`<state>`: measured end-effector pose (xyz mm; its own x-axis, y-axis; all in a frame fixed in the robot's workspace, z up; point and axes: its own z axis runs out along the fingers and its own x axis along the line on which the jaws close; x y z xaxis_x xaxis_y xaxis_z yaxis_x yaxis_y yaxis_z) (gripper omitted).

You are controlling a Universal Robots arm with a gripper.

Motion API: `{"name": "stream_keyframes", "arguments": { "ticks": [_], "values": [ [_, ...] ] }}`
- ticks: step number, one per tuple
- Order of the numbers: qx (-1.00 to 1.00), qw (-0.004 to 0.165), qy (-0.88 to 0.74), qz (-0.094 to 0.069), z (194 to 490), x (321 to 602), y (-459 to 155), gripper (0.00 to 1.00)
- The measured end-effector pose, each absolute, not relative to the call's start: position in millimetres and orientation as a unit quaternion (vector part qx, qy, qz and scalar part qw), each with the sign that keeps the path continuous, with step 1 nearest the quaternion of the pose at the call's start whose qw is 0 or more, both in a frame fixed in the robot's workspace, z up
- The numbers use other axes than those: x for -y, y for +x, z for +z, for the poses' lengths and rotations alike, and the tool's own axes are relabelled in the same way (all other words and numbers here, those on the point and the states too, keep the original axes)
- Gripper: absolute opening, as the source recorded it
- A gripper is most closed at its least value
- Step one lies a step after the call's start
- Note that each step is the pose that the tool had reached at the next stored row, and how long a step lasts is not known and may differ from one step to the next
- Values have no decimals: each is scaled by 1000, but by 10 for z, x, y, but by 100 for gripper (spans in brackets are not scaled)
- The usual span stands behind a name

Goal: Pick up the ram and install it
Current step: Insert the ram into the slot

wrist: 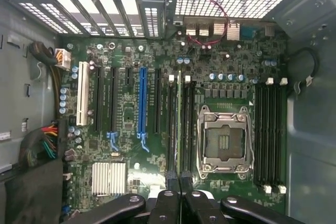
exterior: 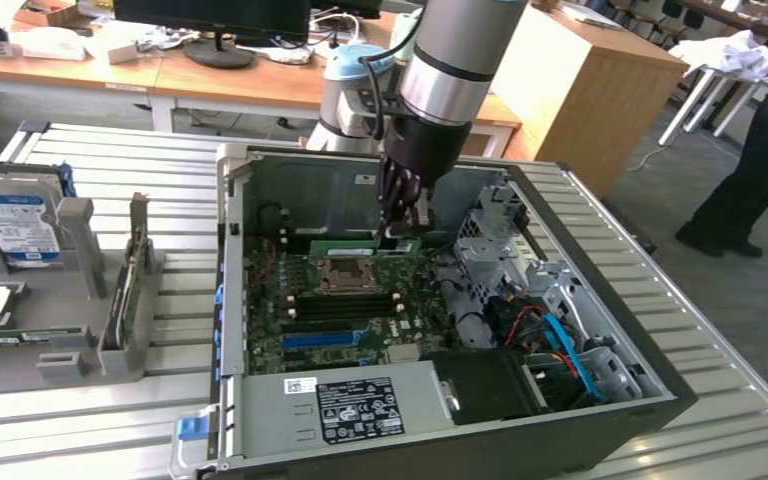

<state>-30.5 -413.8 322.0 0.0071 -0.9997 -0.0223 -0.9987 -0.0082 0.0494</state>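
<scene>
A: Starting nearest in the exterior view: finding the grey power supply [exterior: 357,405], label up, sitting at the near end of the open computer case [exterior: 231,300] on the slatted metal worktop [exterior: 104,400].

B: Going deeper, seeing the green motherboard [exterior: 304,330] lying flat, carrying a blue slot [exterior: 320,340] and, beyond that, the CPU socket [exterior: 341,272].

A: Spotting the end effector [exterior: 407,232] just past the socket, reaching down into the case, pinching narrow on the ram [exterior: 357,246].

B: Confirming from the wrist view: end effector [wrist: 178,179] clamping the ram [wrist: 180,129], showing edge-on as a thin green line, running between black memory slots [wrist: 172,124] just beside the CPU socket [wrist: 223,140]. Not managing to tell whether touching a slot or hanging above.

A: Looking off to the exterior view's left: noting a hard drive [exterior: 17,225] standing upright in a grey rack [exterior: 77,235].

B: Farthest off, glimpsing wooden desks [exterior: 264,85] and a person [exterior: 758,160] standing at the exterior view's right.
</scene>
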Motion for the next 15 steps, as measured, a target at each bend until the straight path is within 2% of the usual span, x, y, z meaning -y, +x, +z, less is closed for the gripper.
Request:
{"name": "stream_keyframes", "arguments": {
  "ticks": [15],
  "values": [
    [704,10,710,-25,3018,4138,-305,12]
  ]
}}
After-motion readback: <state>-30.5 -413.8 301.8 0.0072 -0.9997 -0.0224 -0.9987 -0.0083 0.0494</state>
